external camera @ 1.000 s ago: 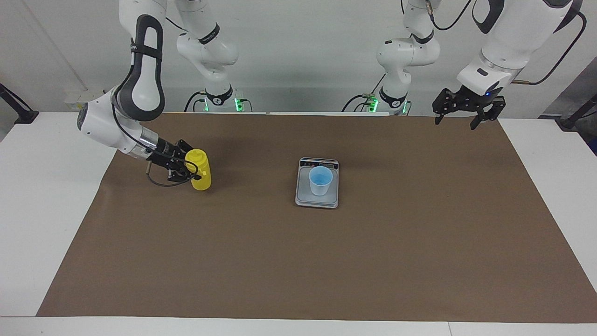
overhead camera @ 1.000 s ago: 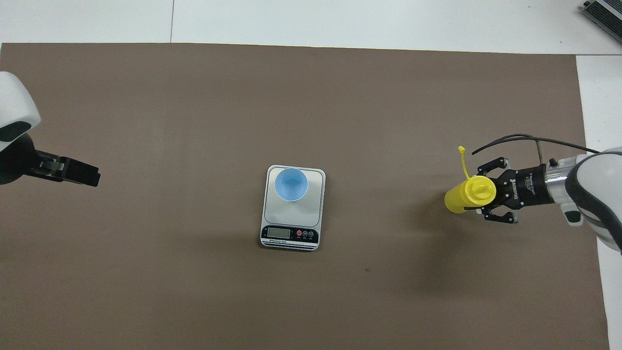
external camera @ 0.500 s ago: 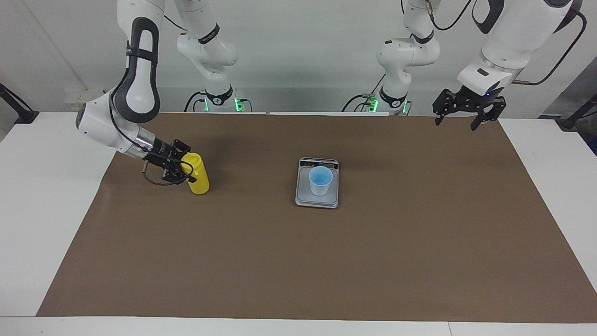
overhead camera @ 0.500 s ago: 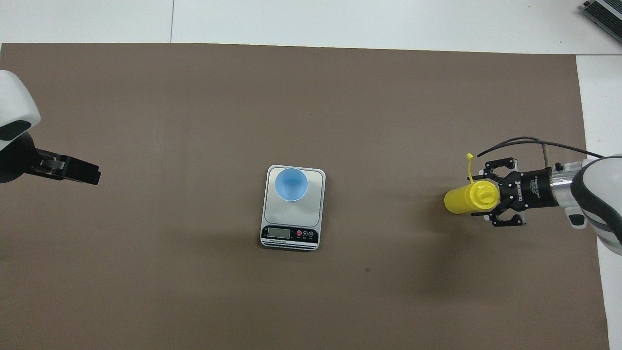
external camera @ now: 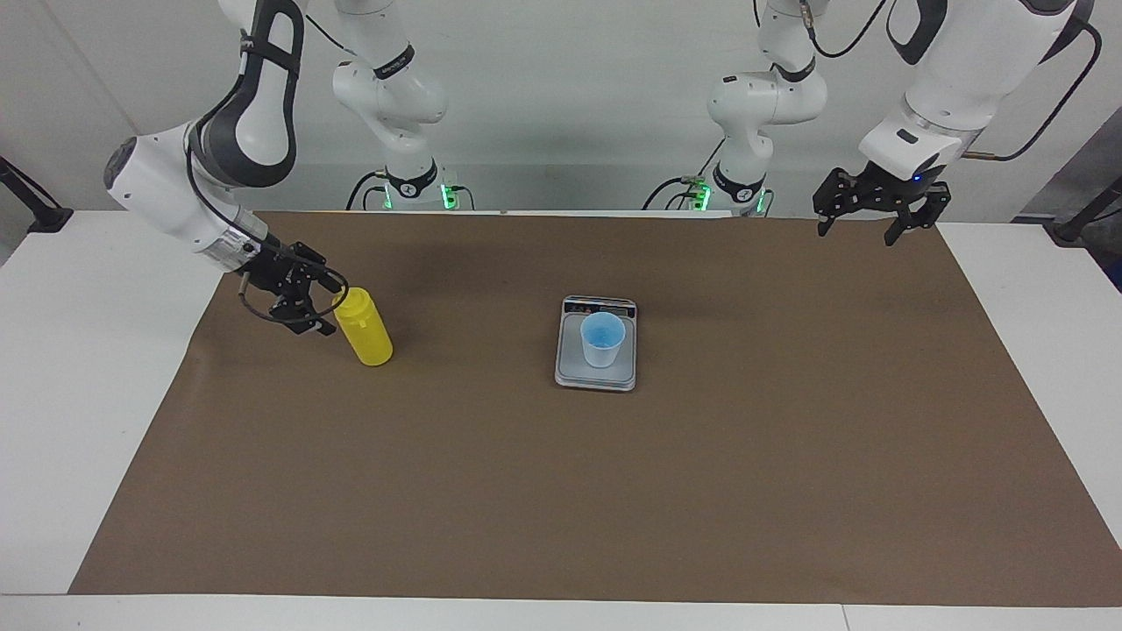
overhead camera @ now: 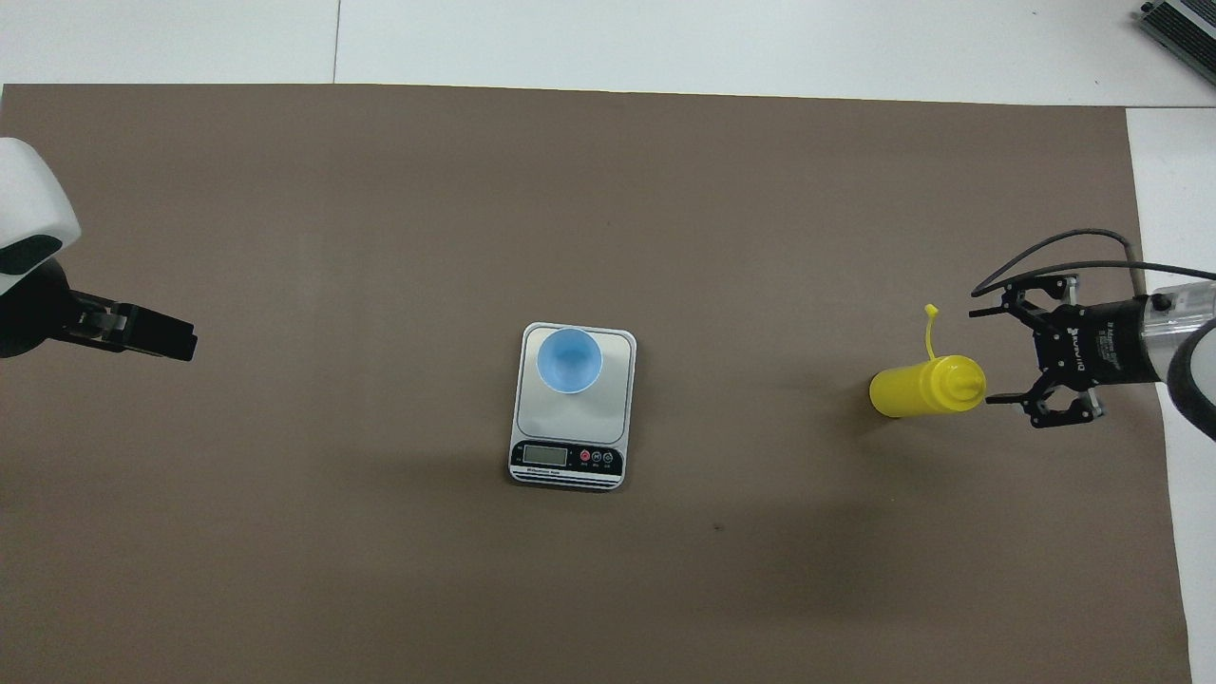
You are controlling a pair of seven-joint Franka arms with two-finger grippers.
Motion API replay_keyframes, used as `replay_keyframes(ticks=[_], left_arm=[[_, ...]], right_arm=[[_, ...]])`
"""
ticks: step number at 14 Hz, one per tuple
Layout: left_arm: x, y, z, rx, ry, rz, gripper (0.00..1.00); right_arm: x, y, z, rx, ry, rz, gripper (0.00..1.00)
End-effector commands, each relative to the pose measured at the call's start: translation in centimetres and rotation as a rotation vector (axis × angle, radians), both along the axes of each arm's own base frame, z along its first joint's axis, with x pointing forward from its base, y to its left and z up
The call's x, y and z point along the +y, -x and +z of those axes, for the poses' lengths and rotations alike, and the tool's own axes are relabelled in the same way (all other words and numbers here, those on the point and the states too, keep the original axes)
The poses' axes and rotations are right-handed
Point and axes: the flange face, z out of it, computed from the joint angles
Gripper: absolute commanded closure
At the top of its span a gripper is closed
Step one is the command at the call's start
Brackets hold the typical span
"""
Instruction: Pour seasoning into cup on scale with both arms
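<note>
This looks like a robotics lab rather than a home or kitchen. Two white arms point(external camera: 219, 166) point(external camera: 929, 96) are mounted at the edge of a white table point(external camera: 79, 377) covered by a plain brown mat point(external camera: 561, 491), against a bare pale wall, with loose cables and green status lights glowing at the bases point(external camera: 419, 191). A ridged grey object point(overhead camera: 1183, 24) at one corner is probably equipment, though too little of it shows to tell.

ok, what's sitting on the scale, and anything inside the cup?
Only the light blue cup stands on the scale, on the weighing plate's end farther from the robots. Its bright blue inside shows no contents. The plate under its base is covered.
</note>
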Motion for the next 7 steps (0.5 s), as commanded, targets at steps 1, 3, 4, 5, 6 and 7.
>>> replay_keyframes(ticks=[1,3,4,5,6,7], left_arm=[[0.5,0.6,0.5,-0.023,-0.01,0.008,0.0],[0.7,0.5,0.9,-0.023,0.012,0.021,0.0],[0.8,0.5,1.2,-0.029,0.03,0.035,0.0],[1.0,0.5,1.2,-0.03,0.03,0.041,0.0],[1.2,0.4,1.2,-0.029,0.025,0.041,0.0],[1.2,0.5,1.1,-0.031,0.025,0.043,0.0]], right_arm=[[2.8,-1.1,3.7,-0.081,0.156,0.174,0.0],[6.0,-1.7,5.7,-0.11,0.283,0.306,0.0],[7.3,-1.9,6.4,-0.12,0.325,0.348,0.0],[8.7,-2.0,6.7,-0.126,0.367,0.399,0.0],[9.8,-2.1,7.1,-0.133,0.424,0.462,0.0],[10.6,-2.2,7.5,-0.152,0.468,0.543,0.0]])
